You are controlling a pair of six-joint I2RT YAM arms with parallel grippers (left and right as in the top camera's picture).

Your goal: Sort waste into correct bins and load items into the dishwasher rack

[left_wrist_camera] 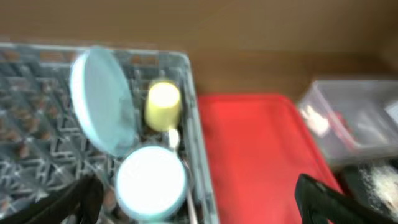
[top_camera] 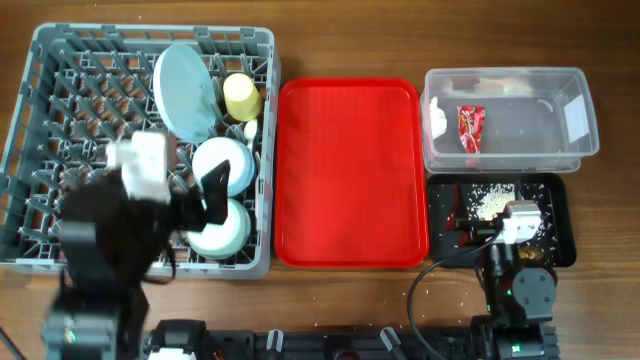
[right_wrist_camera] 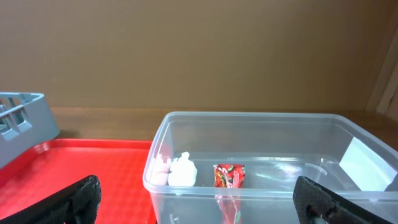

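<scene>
The grey dishwasher rack (top_camera: pixel 60 120) holds the light blue plate (top_camera: pixel 185 90) on edge, the yellow cup (top_camera: pixel 241 96), the light blue bowl (top_camera: pixel 228 160) and the mint green bowl (top_camera: pixel 222 232). A white utensil (top_camera: pixel 250 130) lies beside the cup. My left gripper (top_camera: pixel 205 195) is open and empty above the bowls; its view is blurred and shows the plate (left_wrist_camera: pixel 102 99), cup (left_wrist_camera: pixel 163 106) and a bowl (left_wrist_camera: pixel 151 177). The clear tub (top_camera: pixel 510 150) holds the red wrapper (top_camera: pixel 470 128) and white tissue (top_camera: pixel 438 115). The black tray (top_camera: pixel 445 215) holds rice scraps (top_camera: pixel 490 200). My right gripper (top_camera: pixel 508 225) is open and empty over it.
The flat red tray (top_camera: pixel 348 170) lies between the rack and the bins. The right wrist view shows the tub (right_wrist_camera: pixel 261 130) with tissue (right_wrist_camera: pixel 182 171), wrapper (right_wrist_camera: pixel 229 176) and white label (right_wrist_camera: pixel 360 165), and the rack corner (right_wrist_camera: pixel 22 118). Small crumbs lie in the black tray by the right arm base.
</scene>
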